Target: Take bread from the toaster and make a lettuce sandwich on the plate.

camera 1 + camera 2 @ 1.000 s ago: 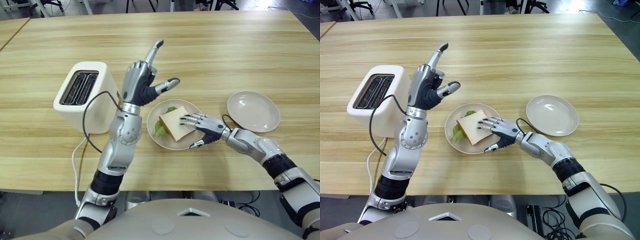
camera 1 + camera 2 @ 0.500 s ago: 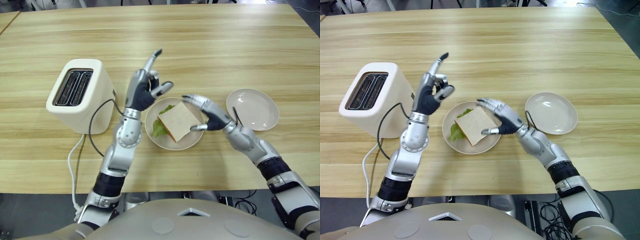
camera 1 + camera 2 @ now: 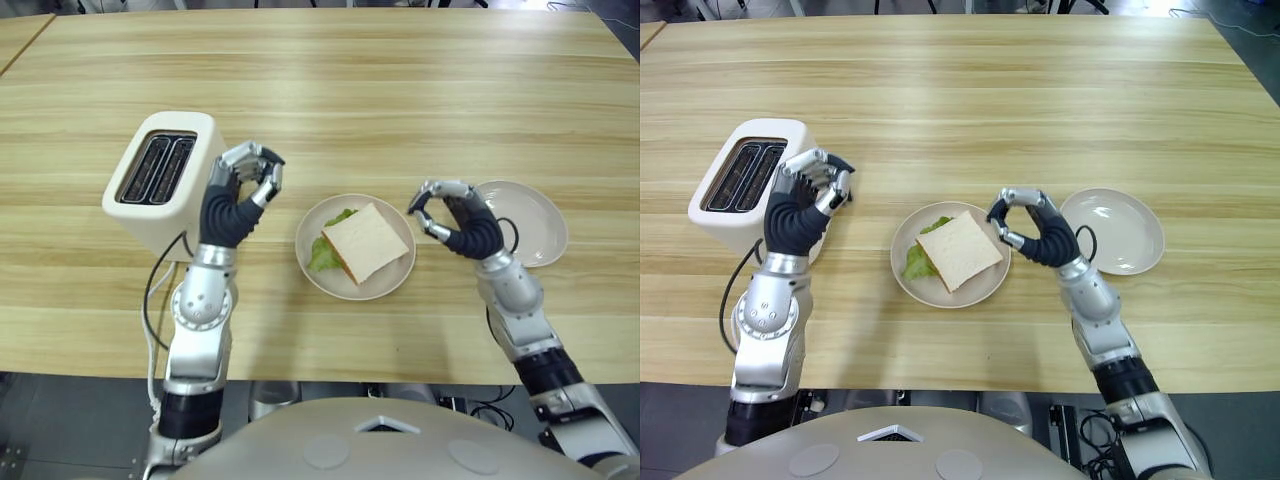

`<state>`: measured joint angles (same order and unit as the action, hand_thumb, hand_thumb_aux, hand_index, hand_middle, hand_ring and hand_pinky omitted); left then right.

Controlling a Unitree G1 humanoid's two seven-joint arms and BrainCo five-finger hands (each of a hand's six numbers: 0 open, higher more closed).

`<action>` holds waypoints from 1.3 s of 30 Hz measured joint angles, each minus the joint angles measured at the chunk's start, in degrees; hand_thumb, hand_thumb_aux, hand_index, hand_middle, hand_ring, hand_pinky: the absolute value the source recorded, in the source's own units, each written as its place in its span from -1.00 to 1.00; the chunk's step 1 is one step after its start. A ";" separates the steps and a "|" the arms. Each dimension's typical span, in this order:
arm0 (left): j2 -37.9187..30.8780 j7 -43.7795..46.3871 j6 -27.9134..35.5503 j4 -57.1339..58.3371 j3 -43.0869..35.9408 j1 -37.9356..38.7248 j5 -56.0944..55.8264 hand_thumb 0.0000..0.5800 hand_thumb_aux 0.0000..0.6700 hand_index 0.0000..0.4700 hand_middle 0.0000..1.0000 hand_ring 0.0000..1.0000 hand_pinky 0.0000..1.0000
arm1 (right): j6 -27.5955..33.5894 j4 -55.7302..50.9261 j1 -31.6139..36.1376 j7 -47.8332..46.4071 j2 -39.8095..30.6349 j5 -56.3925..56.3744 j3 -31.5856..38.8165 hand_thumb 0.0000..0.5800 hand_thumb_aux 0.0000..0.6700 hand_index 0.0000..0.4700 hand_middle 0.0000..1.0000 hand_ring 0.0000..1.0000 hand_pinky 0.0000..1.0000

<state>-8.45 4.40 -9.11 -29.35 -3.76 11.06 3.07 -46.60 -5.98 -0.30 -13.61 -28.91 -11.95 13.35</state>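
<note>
While both arms stand raised over the pale wooden table (image 3: pixel 400 90), the left hand (image 3: pixel 243 190) has its fingers curled in toward the palm and grips nothing. The right hand (image 3: pixel 458 218) is curled as well, with thumb and fingertips nearly meeting and nothing between them.

Just to the outer side of the left hand, close by its knuckles, stands the cream-white two-slot toaster (image 3: pixel 150 205), its slots facing up. Whether the hand and the toaster touch cannot be told.

Between the two hands, on the inner side of each, lies the round tan plate (image 3: pixel 355 288). On it a square slice of white bread (image 3: pixel 366 242) lies flat over a leaf of green lettuce (image 3: pixel 322 255), which peeks out along the edge turned toward the left hand. Neither hand touches this plate or the bread; the right hand hangs just beside the plate's rim.

Just beside the right hand on its outer side sits a second round tan plate (image 3: pixel 540 225).
</note>
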 measured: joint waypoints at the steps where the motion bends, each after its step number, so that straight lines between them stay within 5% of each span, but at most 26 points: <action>1: -0.43 0.75 -0.36 -1.07 -0.02 1.75 -0.38 1.00 1.00 0.96 1.00 1.00 1.00 | 0.39 1.21 -1.53 -1.03 -0.51 0.00 -0.35 1.00 1.00 0.96 1.00 1.00 1.00; 8: -7.92 6.46 -3.72 -3.38 -3.14 12.90 4.15 1.00 1.00 0.96 1.00 1.00 1.00 | -1.53 4.93 -8.69 -6.29 -4.01 9.98 -1.39 1.00 1.00 0.96 1.00 1.00 1.00; 13: -14.79 7.32 -7.96 1.19 -10.67 15.67 22.78 1.00 1.00 0.96 1.00 1.00 1.00 | -3.86 3.45 -9.94 -6.37 -5.06 26.13 -0.84 1.00 1.00 0.96 1.00 1.00 1.00; 17: -17.78 6.49 -9.18 7.54 -16.25 15.10 35.81 1.00 1.00 0.96 1.00 1.00 1.00 | 1.43 -0.38 -10.15 -6.40 -5.13 35.01 0.96 1.00 1.00 0.96 1.00 1.00 1.00; 27: -18.75 3.13 -9.75 21.95 -23.90 6.92 49.91 1.00 1.00 0.96 1.00 1.00 1.00 | 9.21 -2.97 -7.45 -5.93 -4.23 44.61 4.80 1.00 1.00 0.96 1.00 1.00 1.00; 39: -11.45 -12.20 -11.56 54.70 -26.86 -20.15 48.84 1.00 1.00 0.96 1.00 1.00 1.00 | 15.47 -16.45 6.96 -2.03 2.77 46.98 8.11 1.00 1.00 0.96 1.00 1.00 1.00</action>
<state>-19.90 -7.80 -20.67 25.35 -30.62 -9.10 51.91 -31.13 -22.43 6.65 -15.64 -26.14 35.03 21.46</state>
